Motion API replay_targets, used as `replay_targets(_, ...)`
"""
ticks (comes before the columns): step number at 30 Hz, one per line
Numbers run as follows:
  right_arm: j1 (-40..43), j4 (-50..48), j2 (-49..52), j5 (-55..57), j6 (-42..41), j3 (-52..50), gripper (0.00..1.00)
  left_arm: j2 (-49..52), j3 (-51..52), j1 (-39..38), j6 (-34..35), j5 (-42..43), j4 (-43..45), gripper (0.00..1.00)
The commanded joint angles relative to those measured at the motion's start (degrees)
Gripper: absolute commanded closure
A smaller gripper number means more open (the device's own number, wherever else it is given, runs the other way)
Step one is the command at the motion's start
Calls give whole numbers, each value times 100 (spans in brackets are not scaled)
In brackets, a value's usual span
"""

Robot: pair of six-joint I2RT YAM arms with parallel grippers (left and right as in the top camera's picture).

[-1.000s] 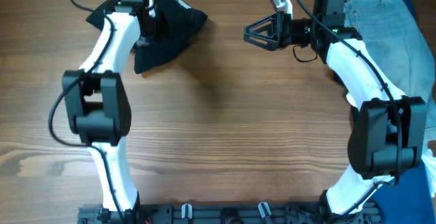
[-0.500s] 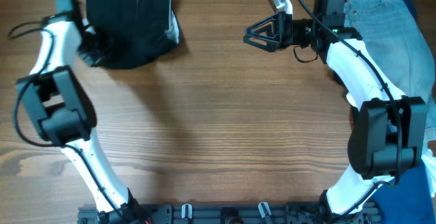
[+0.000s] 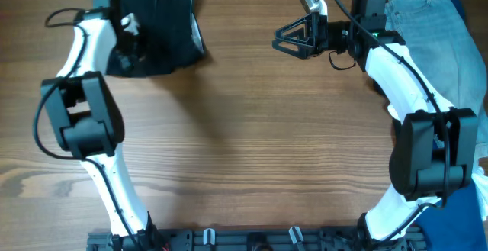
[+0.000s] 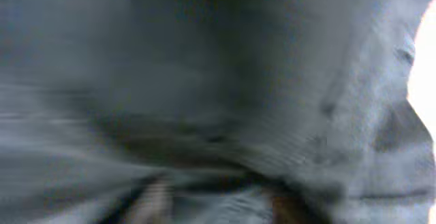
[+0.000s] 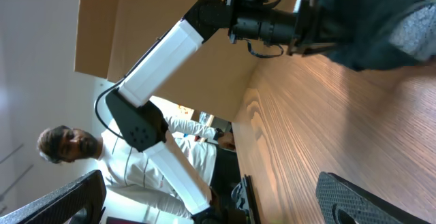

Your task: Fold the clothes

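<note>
Although the black garment [image 3: 160, 30] is already gathered into a small, thick bundle, the job cannot be called finished yet. The bundle is laid at the far left corner of the bench [image 3: 252, 144], and from above it is seen as a rough square. Its near edge is bumpy and a paler strip is shown along its right side, so the fold is judged to be a bit untidy.

The left claw [image 3: 130, 41] is placed right on the left part of the bundle. Only blurred dark cloth is shown in the left wrist view, so it cannot be told whether that claw is spread or pinching the cloth. The right claw [image 3: 284, 37] is spread wide over bare wood, well apart from the bundle, and nothing is held in it. Light blue jeans [image 3: 427, 22] are laid at the far right, by the right arm, and are not touched by either claw.

Most of the folding is thought to be done. What is left is likely small: the cloth must be let go, and the bumpy edge may need to be smoothed.
</note>
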State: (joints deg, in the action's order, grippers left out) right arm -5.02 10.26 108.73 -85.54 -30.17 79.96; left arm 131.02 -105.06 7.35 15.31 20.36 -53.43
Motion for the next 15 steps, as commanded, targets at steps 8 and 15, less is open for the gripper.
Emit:
replay_targets(8, -28, -11, -103, -293, 11, -59, 0, -586, 4, -584, -160, 28, 1996, 96)
replay_targets(15, -28, -13, -103, -476, -98, -59, 0, -538, 7, -662, -162, -780, 3086, 96)
